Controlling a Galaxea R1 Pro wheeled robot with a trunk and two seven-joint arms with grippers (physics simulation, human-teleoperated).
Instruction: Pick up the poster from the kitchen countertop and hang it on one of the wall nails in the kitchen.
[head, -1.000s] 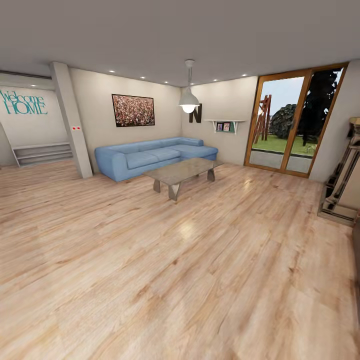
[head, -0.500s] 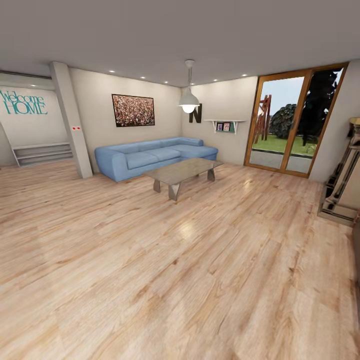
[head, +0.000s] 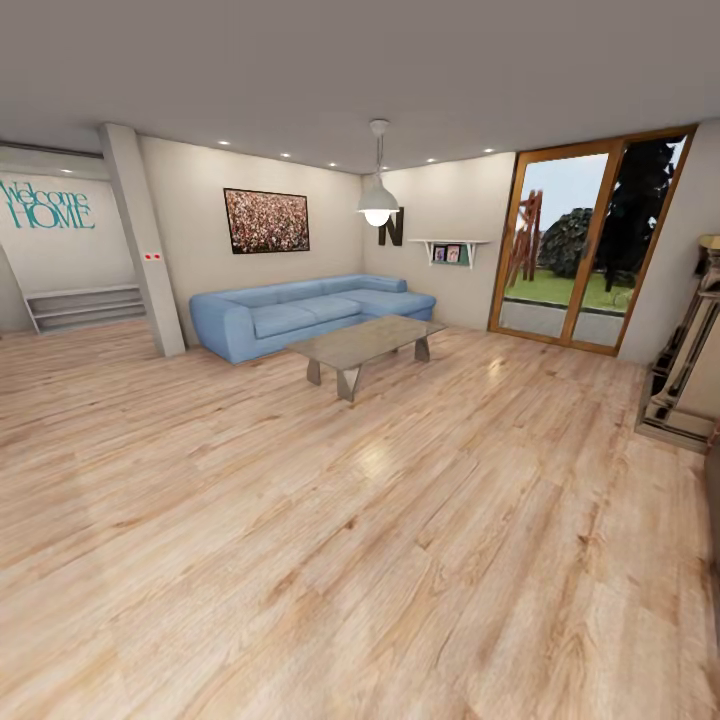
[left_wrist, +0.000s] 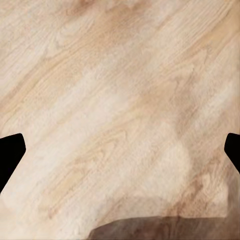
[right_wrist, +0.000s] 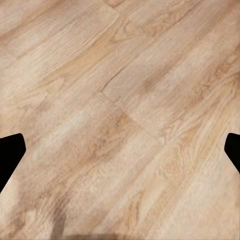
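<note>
Living room observed from the head view: blue sofa (head: 305, 313), grey-brown coffee table (head: 365, 343), red-speckled painting (head: 266, 220) on the wall, plank floor (head: 330, 560). Left claw (left_wrist: 120, 155) and right claw (right_wrist: 120, 155) both spread wide over bare floor, holding nothing. Poster's location cannot be determined.

A home's living room: a blue corner sofa (head: 310, 314) sits far across the pale wood floor (head: 330, 540) behind a low table (head: 365, 345), with a speckled painting (head: 266, 221) above, "Welcome HOME" lettering (head: 45, 204) far left, and glass garden doors (head: 585, 245) at right.
</note>
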